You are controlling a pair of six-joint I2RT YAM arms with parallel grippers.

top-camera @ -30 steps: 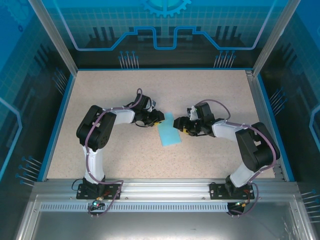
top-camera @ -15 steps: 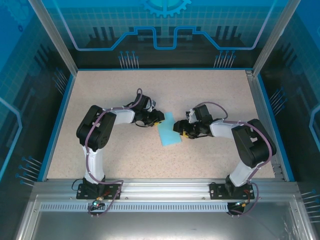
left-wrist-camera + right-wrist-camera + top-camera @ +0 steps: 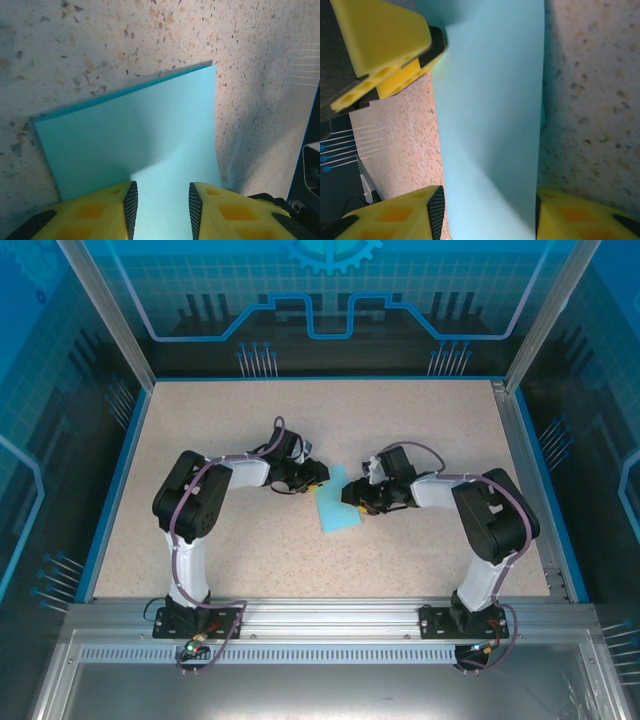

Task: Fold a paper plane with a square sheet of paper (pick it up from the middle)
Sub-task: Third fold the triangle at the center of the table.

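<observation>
The square sheet of paper (image 3: 337, 508) lies folded into a light-blue rectangle at the table's middle. My left gripper (image 3: 318, 475) rests at the sheet's far left corner. In the left wrist view its yellow fingers stand apart over the paper (image 3: 140, 125), and the left gripper (image 3: 160, 205) holds nothing. My right gripper (image 3: 350, 497) is at the sheet's right edge. In the right wrist view the paper (image 3: 490, 100) runs as a strip between the right gripper's (image 3: 487, 212) parted pads, reaching both. The left gripper's fingers (image 3: 395, 40) show at that view's top left.
The speckled beige table (image 3: 230, 420) is framed by a blue rim (image 3: 115, 480) and clear enclosure walls. Both arms reach inward from their bases at the near edge, meeting over the paper.
My right gripper has slid left onto the paper's right edge and its jaws have narrowed. The left gripper and the paper have stayed put.
</observation>
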